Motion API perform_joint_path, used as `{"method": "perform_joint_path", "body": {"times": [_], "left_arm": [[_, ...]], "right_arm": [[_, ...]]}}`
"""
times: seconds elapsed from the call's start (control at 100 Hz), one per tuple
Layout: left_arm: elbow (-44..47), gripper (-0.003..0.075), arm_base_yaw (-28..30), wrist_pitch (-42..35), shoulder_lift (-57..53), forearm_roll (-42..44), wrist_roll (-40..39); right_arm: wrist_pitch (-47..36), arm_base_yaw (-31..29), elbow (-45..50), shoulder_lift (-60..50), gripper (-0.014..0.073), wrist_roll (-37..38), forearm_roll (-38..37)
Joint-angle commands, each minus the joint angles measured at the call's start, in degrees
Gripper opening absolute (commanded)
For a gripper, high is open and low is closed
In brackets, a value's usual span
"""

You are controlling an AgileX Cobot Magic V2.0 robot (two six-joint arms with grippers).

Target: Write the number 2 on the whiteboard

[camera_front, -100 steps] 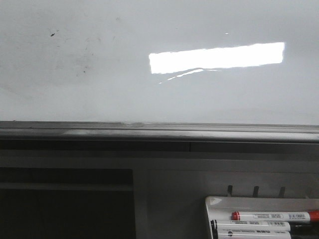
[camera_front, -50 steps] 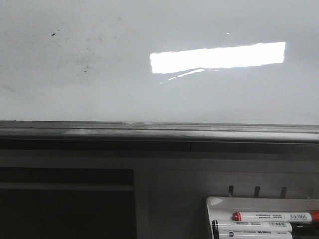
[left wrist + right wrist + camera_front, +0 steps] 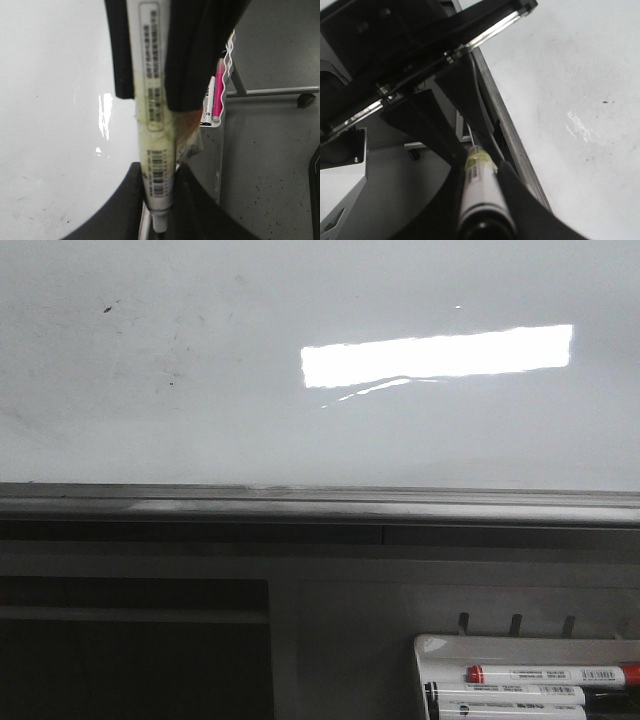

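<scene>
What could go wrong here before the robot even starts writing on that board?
The whiteboard shows only faint smudges and specks, no digit yet. The left gripper holds a marker that looks taped into its fingers; if that shifts, strokes could wobble. The right gripper also grips the same marker beside the board's rim and might bump it.

Both end effectors [image 3: 159, 200] [image 3: 480, 200] clamped, each gripping the same marker

All views near whiteboard [image 3: 200, 420], probably.
</scene>
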Motion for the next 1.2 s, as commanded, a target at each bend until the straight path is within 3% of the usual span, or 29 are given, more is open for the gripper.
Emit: {"method": "perform_joint_path", "body": {"times": [0.0, 0.12, 0.31, 0.41, 0.7, 0.86, 1.0, 1.15, 1.19], "left_arm": [[-1.8, -0.0019, -0.5, -6.3, -1.0, -2.2, 0.7], [-1.8, 0.0057, -0.5, -6.3, -1.2, -3.6, 0.6], [-1.8, 0.0368, -0.5, -6.3, -2.2, -4.2, -3.5], [-1.8, 0.0421, 0.0, -6.3, -4.5, -3.8, -5.4], [0.8, 0.0420, 7.0, -7.4, -19.7, -1.6, -16.0], [8.7, 0.0408, 12.9, -14.7, -29.7, 0.4, -25.0], [15.6, 0.0257, 17.2, -20.2, -36.0, 0.3, -33.1], [19.9, -0.0013, 19.6, -21.2, -38.4, -1.1, -35.4], [20.2, -0.0019, 19.8, -21.4, -38.4, -1.7, -35.4]], "right_arm": [[-3.4, 0.0, -1.9, -0.2, -0.0077, 1.4, 4.1], [-3.6, 0.0, -1.9, -0.2, -0.0077, 1.4, 4.1], [-4.4, 0.0, -1.9, -0.2, -0.0077, 1.4, 4.1], [-6.5, 0.0, -1.8, -0.2, -0.0077, 1.4, 4.1], [-11.8, 0.0, -1.8, -0.2, -0.0077, 1.4, 2.3], [-17.6, -0.2, -1.8, -0.2, -0.0077, 1.4, 1.5], [-24.6, -2.0, -1.8, 1.3, -0.0077, 1.4, 1.1], [-26.8, -4.3, -1.8, 4.7, -0.0077, 1.4, -5.4], [-27.5, -4.8, -1.8, 5.5, -0.0077, 1.4, -6.3]]}}
